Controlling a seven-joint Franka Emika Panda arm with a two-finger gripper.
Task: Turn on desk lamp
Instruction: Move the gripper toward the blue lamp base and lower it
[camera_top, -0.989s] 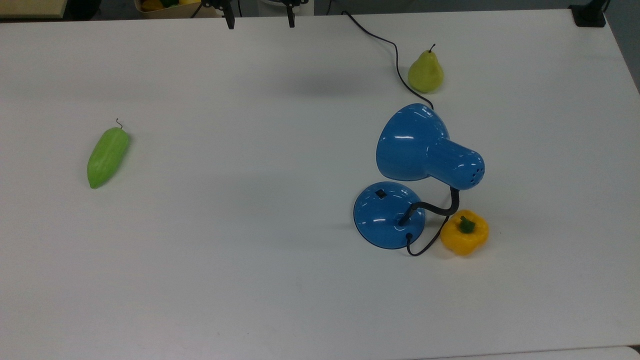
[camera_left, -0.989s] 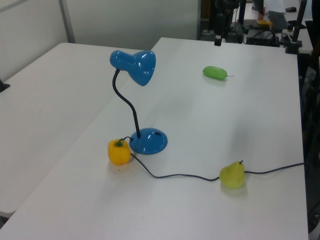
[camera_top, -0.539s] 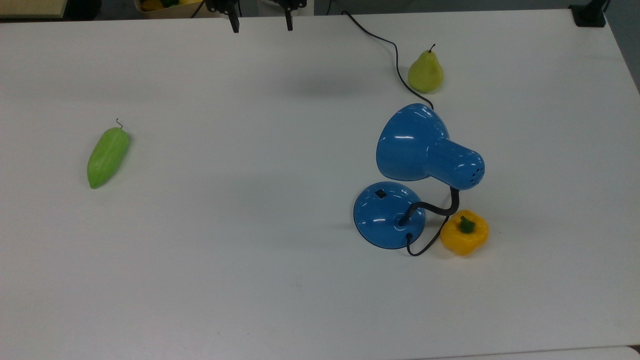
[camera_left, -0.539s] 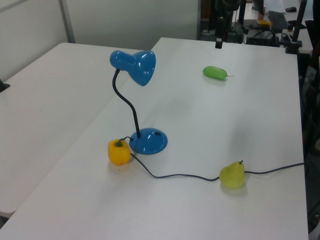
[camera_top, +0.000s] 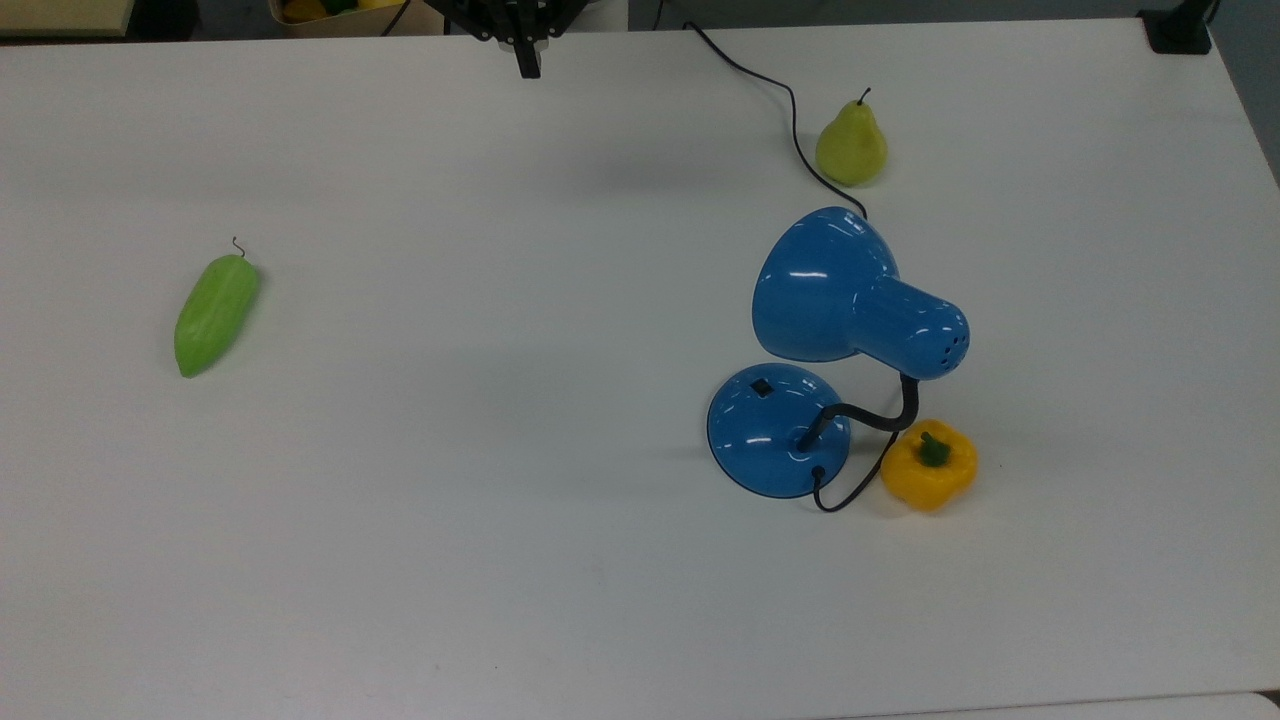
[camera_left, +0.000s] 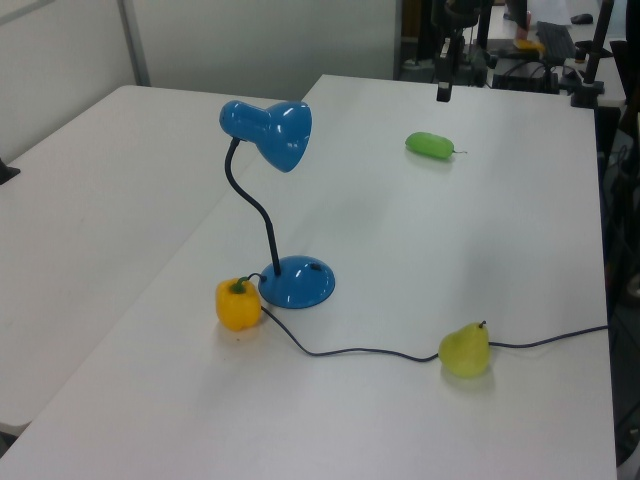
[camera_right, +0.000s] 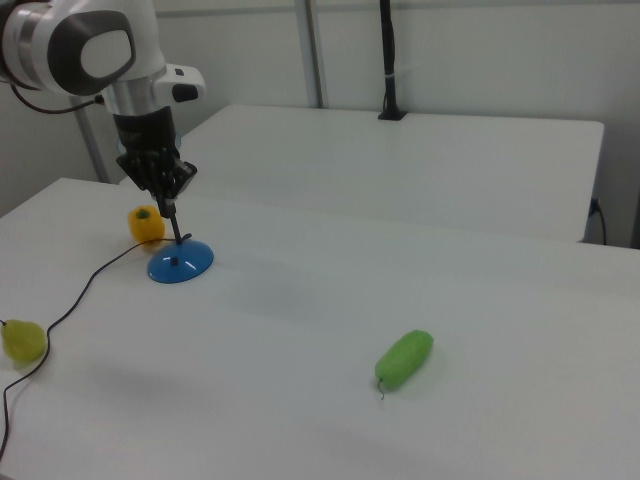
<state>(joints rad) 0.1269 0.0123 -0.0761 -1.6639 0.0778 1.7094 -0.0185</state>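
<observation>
The desk lamp stands at the top view's right, its blue bell shade (camera_top: 835, 290) tilted over the round blue base (camera_top: 775, 435). A small black switch (camera_top: 762, 388) sits on the base's far side, and no glow shows from the shade. In the left view the shade (camera_left: 270, 130) rises on a black neck above the base (camera_left: 297, 282). My gripper (camera_top: 527, 62) hangs shut and holds nothing at the table's far edge, well away from the lamp. It also appears in the left view (camera_left: 443, 91) and, in the right view (camera_right: 169, 206), in front of the lamp.
A pear (camera_top: 851, 145) stands beside the lamp's black cord (camera_top: 792, 110), which runs off the far edge. A yellow bell pepper (camera_top: 928, 465) sits close to the base. A green vegetable (camera_top: 216, 312) lies far at the top view's left. A second table (camera_left: 90, 200) adjoins.
The gripper's fingers, wide apart in the earlier frames, have come together. The gripper has dropped slightly toward the table. The lamp and the fruit have not moved.
</observation>
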